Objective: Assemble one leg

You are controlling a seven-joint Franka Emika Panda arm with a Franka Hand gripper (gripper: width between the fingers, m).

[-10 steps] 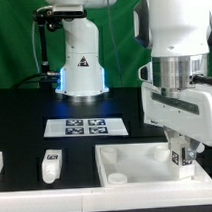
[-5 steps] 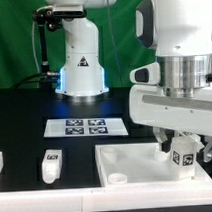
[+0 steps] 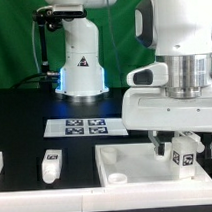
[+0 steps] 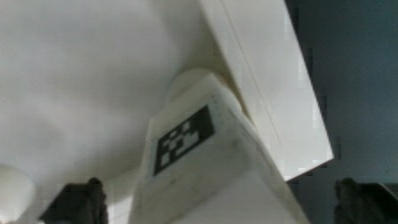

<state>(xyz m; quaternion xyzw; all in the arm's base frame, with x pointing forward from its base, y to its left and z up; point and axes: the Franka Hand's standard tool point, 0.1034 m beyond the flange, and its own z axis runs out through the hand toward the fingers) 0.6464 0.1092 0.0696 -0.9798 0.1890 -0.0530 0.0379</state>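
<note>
Tool open astride upright leg, white panel, black table

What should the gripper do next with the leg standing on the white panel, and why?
Probably close on the leg again and turn it. The gripper is open, its fingers apart on either side of the leg, which stands upright on the panel and seems released. Another leg lies on the table.
</note>
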